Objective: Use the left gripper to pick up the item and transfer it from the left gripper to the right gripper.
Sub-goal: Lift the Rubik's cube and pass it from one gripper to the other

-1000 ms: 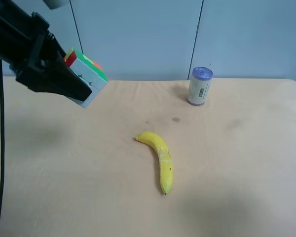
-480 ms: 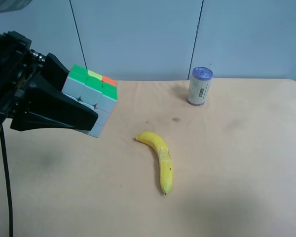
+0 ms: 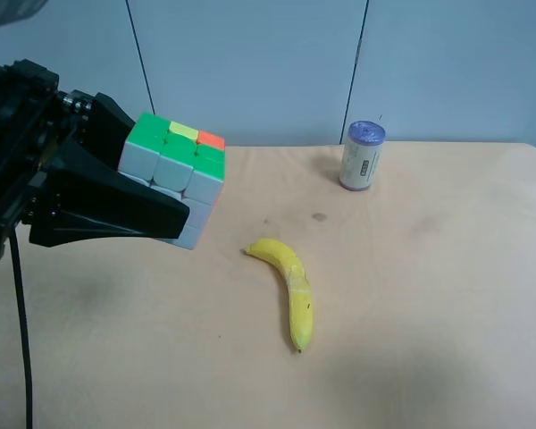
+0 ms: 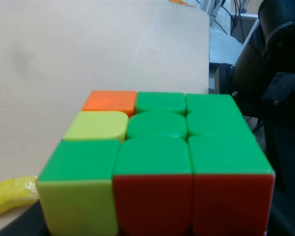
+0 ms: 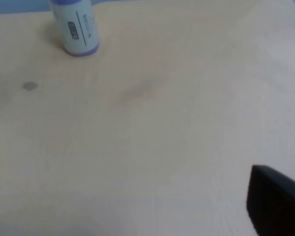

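The item, a puzzle cube (image 3: 174, 174) with a green, yellow and orange top face, is held above the table at the exterior high view's left. My left gripper (image 3: 156, 183), bulky and black with wedge fingers (image 3: 116, 214), is shut on it. The left wrist view shows the cube (image 4: 157, 162) close up, green on top and red and yellow-green in front. My right gripper (image 5: 137, 219) is open and empty above bare table; only the finger edges (image 5: 275, 204) show. It is out of the exterior high view.
A yellow banana (image 3: 290, 290) lies mid-table and also shows in the left wrist view (image 4: 5, 196). A white can with a purple lid (image 3: 363, 156) stands at the back, and shows in the right wrist view (image 5: 74, 27). A black arm part (image 4: 280, 73) stands beyond the table's edge.
My left gripper has risen a little and moved slightly toward the table's middle with the cube. The cube has turned so its green face is up.
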